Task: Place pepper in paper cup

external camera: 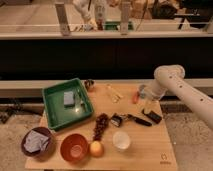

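The pepper (135, 97) is a small slim orange-red piece lying on the wooden table (150, 155) at the back, right of centre. The paper cup (121, 141) is white, upright and open, near the table's front. My white arm comes in from the right, and its gripper (148, 106) hangs over the table's right side. The gripper is just right of the pepper and well behind the cup. I see nothing held in it.
A green tray (55, 112) holding a blue sponge (69, 98) sits at the left. A grape bunch (101, 125), a round yellow-orange fruit (96, 148), an orange bowl (75, 148) and a dark bowl with a cloth (36, 142) fill the front left. Black tools (136, 120) lie mid-table.
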### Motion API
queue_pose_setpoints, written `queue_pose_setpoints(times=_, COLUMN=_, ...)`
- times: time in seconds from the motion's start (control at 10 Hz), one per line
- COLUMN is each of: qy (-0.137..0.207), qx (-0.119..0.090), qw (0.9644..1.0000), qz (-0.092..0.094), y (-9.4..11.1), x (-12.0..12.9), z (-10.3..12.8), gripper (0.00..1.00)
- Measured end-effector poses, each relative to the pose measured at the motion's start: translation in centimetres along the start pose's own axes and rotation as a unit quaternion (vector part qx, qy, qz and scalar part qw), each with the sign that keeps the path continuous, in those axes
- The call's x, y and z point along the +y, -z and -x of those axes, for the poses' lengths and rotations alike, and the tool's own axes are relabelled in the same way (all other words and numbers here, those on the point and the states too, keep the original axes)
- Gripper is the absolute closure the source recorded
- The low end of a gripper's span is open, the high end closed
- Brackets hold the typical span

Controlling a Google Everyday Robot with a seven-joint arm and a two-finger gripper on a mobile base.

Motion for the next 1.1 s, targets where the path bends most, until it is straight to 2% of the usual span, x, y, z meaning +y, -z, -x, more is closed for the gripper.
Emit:
queue_pose_setpoints(times=0.3, qy=-0.004, qx=-0.007, qw=1.0000, qz=-0.001, y=-0.7, x=-0.5, z=-0.2, gripper=0.20)
queue_pose_setpoints(times=1.1, qy=0.018, qx=-0.030, qw=0.9994, qz=0.004, y=-3.4, x=-1.5, z=1.8, gripper=0.20)
